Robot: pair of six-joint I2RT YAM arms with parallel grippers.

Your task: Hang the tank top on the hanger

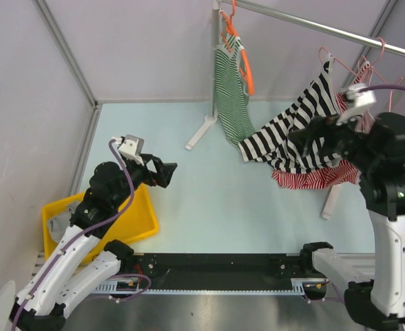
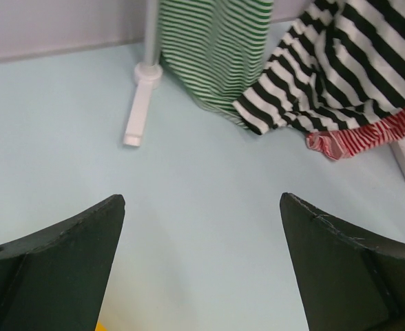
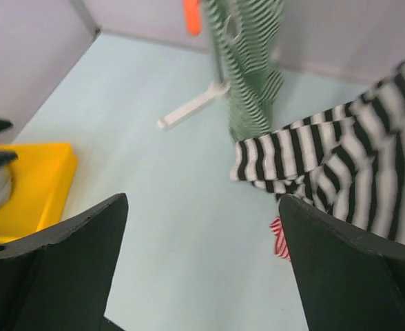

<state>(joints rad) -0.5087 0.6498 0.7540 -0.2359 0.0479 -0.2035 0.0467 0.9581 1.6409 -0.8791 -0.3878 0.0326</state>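
Observation:
The black-and-white striped tank top (image 1: 295, 127) hangs by its upper end near the pink wire hanger (image 1: 333, 63) on the rail and sags down to the left. It also shows in the left wrist view (image 2: 340, 76) and in the right wrist view (image 3: 354, 165). My right gripper (image 1: 300, 140) is open and empty, right in front of the tank top's lower part; in its own view (image 3: 202, 203) the cloth lies just past the right finger. My left gripper (image 1: 164, 172) is open and empty, far to the left above the table (image 2: 202, 207).
A green-and-white striped top (image 1: 229, 89) hangs on an orange hanger (image 1: 245, 65). A red-and-white striped top (image 1: 313, 178) hangs under the tank top. The white rack foot (image 1: 201, 131) stands mid-table. A yellow bin (image 1: 130, 221) sits at the near left. Grey walls close the left and back.

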